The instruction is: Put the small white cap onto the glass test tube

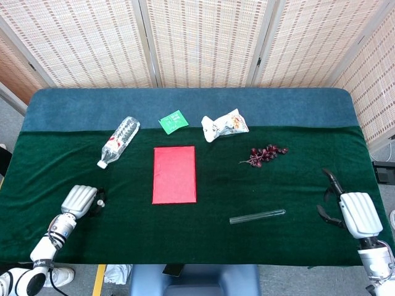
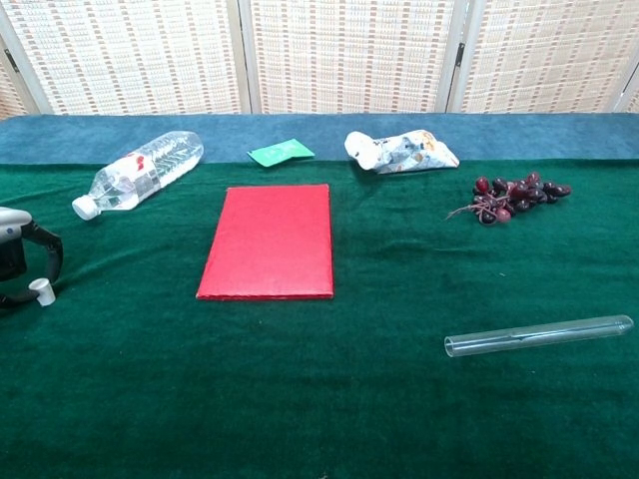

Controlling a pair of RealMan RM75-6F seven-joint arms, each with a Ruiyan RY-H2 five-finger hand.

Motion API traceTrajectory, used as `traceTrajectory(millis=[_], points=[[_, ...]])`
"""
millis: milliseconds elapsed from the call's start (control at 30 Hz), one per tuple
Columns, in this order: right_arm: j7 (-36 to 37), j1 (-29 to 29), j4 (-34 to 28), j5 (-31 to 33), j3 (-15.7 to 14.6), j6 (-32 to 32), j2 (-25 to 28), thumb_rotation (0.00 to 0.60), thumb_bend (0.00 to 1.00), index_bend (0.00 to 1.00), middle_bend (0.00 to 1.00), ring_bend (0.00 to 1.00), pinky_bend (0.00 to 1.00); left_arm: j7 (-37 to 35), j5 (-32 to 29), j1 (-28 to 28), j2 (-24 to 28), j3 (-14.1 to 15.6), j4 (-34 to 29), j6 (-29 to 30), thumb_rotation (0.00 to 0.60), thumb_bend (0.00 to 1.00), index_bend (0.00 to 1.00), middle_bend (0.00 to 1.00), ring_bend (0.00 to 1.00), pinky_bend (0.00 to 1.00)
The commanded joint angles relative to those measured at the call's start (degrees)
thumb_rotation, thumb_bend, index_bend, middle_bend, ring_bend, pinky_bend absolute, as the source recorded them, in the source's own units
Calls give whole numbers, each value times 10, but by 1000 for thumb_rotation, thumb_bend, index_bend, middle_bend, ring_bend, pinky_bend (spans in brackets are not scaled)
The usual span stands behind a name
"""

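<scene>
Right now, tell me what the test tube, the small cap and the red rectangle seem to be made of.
Test tube: clear glass, glossy; the green cloth shows through it.
Small cap: opaque white, probably plastic; too small to be sure.
Red rectangle: flat, matte, thin-edged; looks like card or a soft cover, uncertain.

- At the far left edge we see our left hand (image 2: 18,257), only partly in frame, its dark fingers curving around the small white cap (image 2: 41,291) on the green cloth (image 2: 300,399).
- The glass test tube (image 2: 539,334) lies on its side near the right, well apart from the cap.
- A red book (image 2: 269,240) lies flat in the middle.
- Further back lie a plastic bottle (image 2: 140,172) on its side, a green packet (image 2: 280,152), a crumpled snack bag (image 2: 401,153) and dark grapes (image 2: 514,196).
</scene>
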Motion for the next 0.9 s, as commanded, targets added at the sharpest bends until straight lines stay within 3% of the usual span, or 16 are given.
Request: traceTrajectory(millis=[33, 300, 467, 667, 900], points=[[-2, 0, -1, -1, 0, 0, 0, 550, 405, 51, 575, 762, 710, -6, 3, 1, 3, -1, -3, 4, 600, 472, 576, 1000, 892, 812], [-24, 15, -11, -14, -4, -20, 1, 550, 404, 51, 592, 773, 715, -47, 25, 12, 41, -8, -46, 29, 600, 473, 579, 1000, 892, 813], [-49, 43, -11, -32, -14, -68, -10, 576, 402, 55, 671, 821, 790, -60, 42, 20, 60, -7, -74, 47, 600, 473, 579, 1000, 892, 813], [-88, 84, 3, -20, -18, -142, -54, 598, 259, 122, 778, 891, 882, -61, 50, 24, 71, -2, -91, 52, 600, 472, 578, 1000, 892, 813], [-130, 122, 25, -3, -25, -213, -106, 595, 258, 254, 861, 976, 974, -59, 47, 30, 75, 2, -97, 54, 600, 471, 577, 1000, 892, 813]])
